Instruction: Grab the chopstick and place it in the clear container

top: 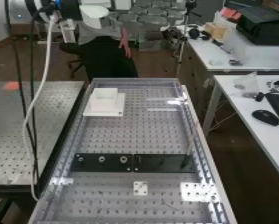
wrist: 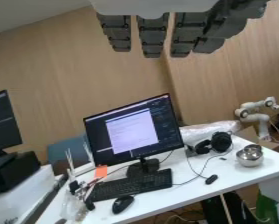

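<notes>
Wrist view: any writing on the monitor (wrist: 132,131) is too small to read.

The thin chopstick (top: 190,143) stands slightly tilted at the black plate (top: 159,163).

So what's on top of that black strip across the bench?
Three small round metal pieces sit on the black strip, and a thin stick rises near its other end. Whatever lies beneath the strip is covered.
</notes>
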